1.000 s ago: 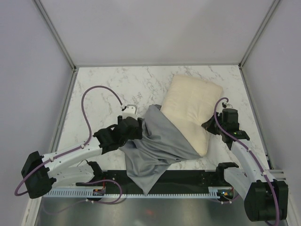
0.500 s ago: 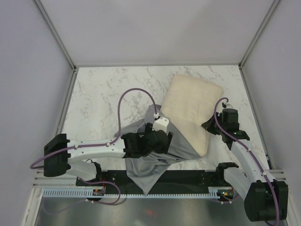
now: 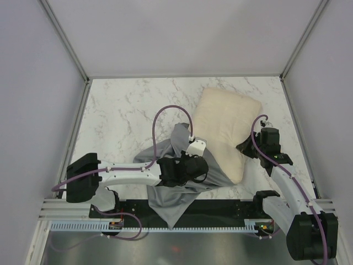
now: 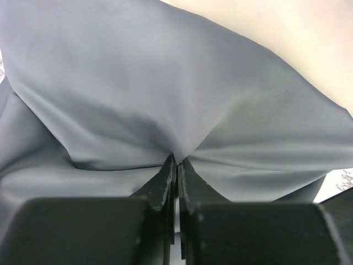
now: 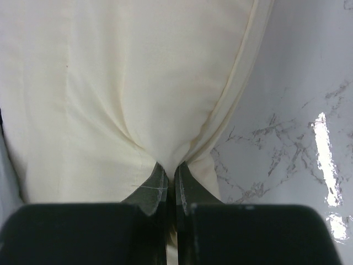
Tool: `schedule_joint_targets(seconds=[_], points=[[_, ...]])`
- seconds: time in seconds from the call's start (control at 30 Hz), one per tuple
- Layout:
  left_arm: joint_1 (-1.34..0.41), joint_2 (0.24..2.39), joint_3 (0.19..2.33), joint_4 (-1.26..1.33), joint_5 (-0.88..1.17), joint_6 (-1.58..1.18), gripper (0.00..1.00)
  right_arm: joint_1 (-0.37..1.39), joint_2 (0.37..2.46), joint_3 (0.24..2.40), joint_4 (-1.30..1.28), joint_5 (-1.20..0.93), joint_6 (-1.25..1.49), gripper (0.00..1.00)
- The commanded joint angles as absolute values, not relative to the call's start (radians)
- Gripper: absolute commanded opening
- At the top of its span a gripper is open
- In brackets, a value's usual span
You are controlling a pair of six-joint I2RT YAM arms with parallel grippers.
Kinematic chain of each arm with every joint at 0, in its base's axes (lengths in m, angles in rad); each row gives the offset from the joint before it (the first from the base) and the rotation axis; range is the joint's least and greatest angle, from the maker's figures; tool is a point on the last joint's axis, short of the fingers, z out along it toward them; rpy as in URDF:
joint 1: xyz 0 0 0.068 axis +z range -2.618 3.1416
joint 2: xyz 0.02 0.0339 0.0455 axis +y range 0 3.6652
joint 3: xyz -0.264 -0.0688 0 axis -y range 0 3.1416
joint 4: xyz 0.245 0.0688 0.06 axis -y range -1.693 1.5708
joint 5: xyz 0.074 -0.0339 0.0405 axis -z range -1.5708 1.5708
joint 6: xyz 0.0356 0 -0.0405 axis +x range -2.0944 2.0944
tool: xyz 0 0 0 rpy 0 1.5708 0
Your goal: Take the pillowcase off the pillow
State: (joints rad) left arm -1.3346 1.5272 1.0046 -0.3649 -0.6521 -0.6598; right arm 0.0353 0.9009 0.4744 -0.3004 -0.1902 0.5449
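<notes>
Within right gripper (image 5: 171,168), pillow (image 5: 110,83) edge.

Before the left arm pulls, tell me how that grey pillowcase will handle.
Probably floppy: the pillowcase puckers into folds where the left gripper pinches it. Likely thin and light; it drapes loosely over the pillow, so it may slide off.

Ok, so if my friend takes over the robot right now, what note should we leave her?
The left gripper is shut on the grey pillowcase, pinching a fold of it.
The right gripper is shut on the pillow, at its right edge.
Where: both things lie on the marble table, the pillow far right, the pillowcase bunched toward the near edge.
Done: most of the pillow is bare.
Left: the pillowcase covers the pillow's near left part. Probably pull it toward the left while the right gripper holds.
</notes>
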Motion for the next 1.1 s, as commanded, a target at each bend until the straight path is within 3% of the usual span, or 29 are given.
schedule_joint_targets(seconds=[0.0, 0.63, 1.07], points=[[-1.325, 1.482, 0.988, -0.345, -0.741, -0.689, 0.02, 0.032, 0.888, 0.474, -0.272, -0.193, 0.531, 0.00], [-1.192, 1.131, 0.678, -0.476, -0.770, -0.804, 0.02, 0.032, 0.920, 0.515, -0.275, -0.166, 0.511, 0.00], [-0.890, 0.997, 0.612, -0.443, -0.674, -0.680, 0.02, 0.031, 0.914, 0.583, -0.331, -0.114, 0.476, 0.00]])
